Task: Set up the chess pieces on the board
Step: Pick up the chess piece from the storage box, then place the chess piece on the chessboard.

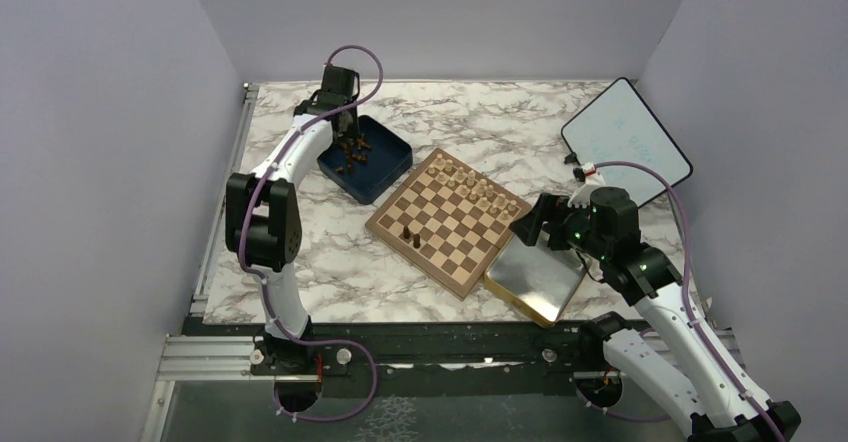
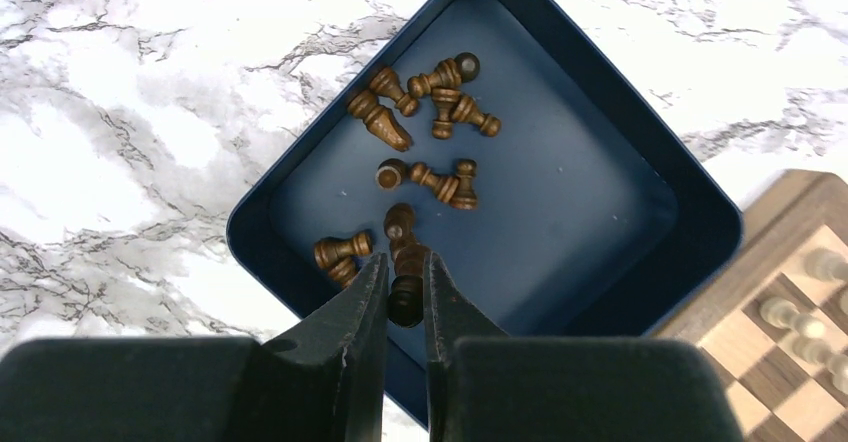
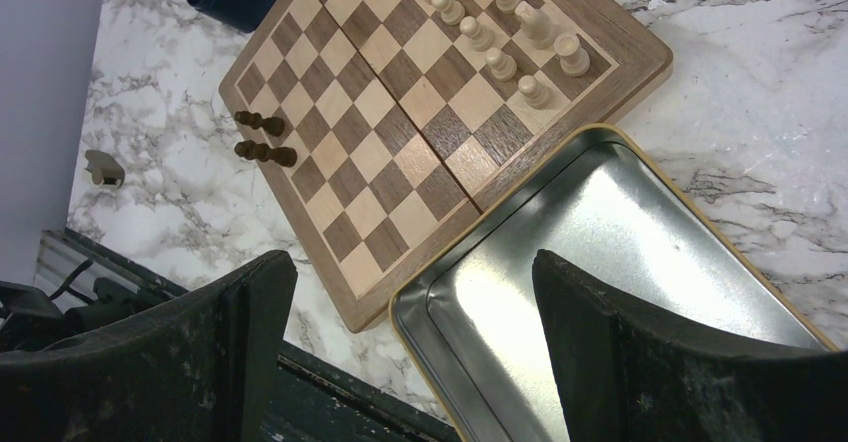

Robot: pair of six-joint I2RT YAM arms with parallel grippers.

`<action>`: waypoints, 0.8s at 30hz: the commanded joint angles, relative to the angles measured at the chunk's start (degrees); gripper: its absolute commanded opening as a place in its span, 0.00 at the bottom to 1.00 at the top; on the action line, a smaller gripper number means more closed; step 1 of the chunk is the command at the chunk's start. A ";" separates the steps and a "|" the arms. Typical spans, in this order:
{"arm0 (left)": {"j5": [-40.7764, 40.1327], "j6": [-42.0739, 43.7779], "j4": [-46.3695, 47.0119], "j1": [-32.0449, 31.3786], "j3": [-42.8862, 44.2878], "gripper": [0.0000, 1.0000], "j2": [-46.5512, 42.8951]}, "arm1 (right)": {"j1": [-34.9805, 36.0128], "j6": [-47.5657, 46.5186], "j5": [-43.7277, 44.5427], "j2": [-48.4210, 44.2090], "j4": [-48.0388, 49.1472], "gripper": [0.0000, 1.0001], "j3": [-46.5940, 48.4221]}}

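Note:
Several dark brown chess pieces (image 2: 425, 102) lie loose in a dark blue square box (image 2: 600, 212). My left gripper (image 2: 405, 274) is raised above that box (image 1: 385, 167) and is shut on one dark chess piece (image 2: 406, 297), which is pinched between the fingertips. The board (image 1: 445, 220) lies mid-table, turned diagonally. Two dark chess pieces (image 1: 408, 233) stand on its near-left edge, also seen in the right wrist view (image 3: 262, 137). My right gripper (image 3: 415, 272) hangs open and empty over the right corner of the board (image 3: 380, 112) and the metal tray.
Pale beige chessmen (image 1: 480, 187) fill the board's far-right rows. A gold-rimmed metal tray (image 1: 535, 282) lies empty against the board's near-right side. A white panel (image 1: 625, 142) leans at the back right. Grey walls close in on three sides.

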 commanded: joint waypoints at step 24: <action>1.77 -4.49 -1.98 -27.95 -18.88 0.10 -27.29 | 0.35 0.46 3.20 0.93 -1.63 0.94 0.28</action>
